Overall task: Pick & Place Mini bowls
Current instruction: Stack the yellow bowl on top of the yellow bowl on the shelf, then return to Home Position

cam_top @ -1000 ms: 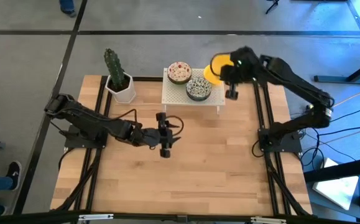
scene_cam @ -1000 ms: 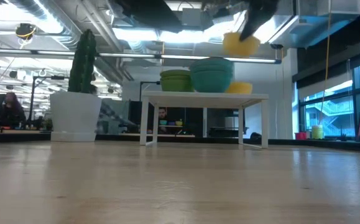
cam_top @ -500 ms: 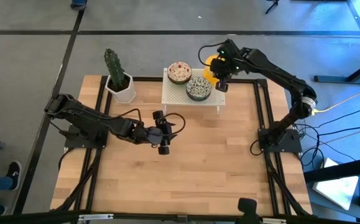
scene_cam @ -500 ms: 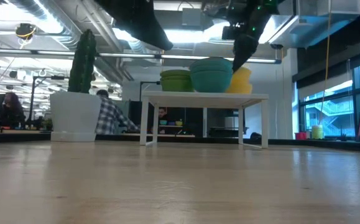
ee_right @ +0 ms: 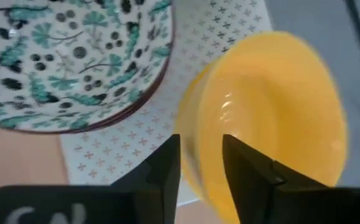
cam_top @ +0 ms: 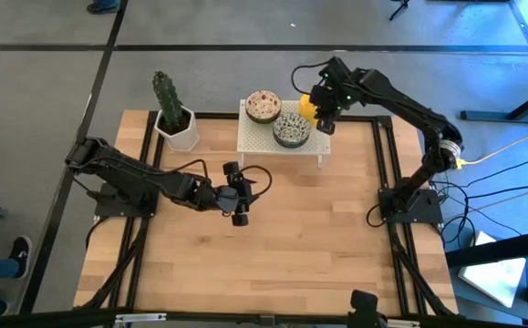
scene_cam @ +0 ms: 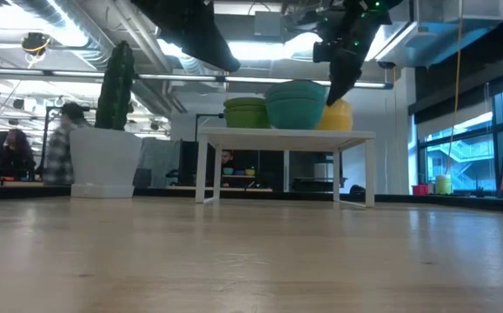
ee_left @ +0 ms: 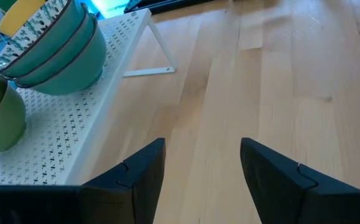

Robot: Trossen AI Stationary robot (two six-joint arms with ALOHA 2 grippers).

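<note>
A small white perforated shelf [cam_top: 256, 139] stands at the table's far middle. On it sit a stack of reddish-speckled mini bowls [cam_top: 263, 106], a stack of blue-green patterned ones [cam_top: 292, 128] and yellow ones [cam_top: 306, 107] at its right end. My right gripper [ee_right: 201, 168] is above the top yellow bowl [ee_right: 273, 118], with one finger on either side of its near wall. That bowl sits tilted on the yellow one beneath [scene_cam: 338, 116]. My left gripper [ee_left: 201, 180] hangs open over the table's middle [cam_top: 236, 205], holding nothing. My right gripper comes down from above at the top yellow bowl's near rim [ee_right: 195, 140], one finger [ee_right: 164, 168] outside the wall and one [ee_right: 248, 168] inside. A gap shows between the fingers. Whether they touch the wall I cannot tell.
A cactus in a white square pot [cam_top: 174, 123] stands at the far left corner. Bare wooden tabletop [cam_top: 282, 246] stretches from the shelf to the near edge. People move in the room behind the table [scene_cam: 60, 143].
My right gripper has carried the yellow bowl from above the shelf's right side leftward and down onto the yellow bowl at the shelf's right end. The bowl now rests there, tilted.
</note>
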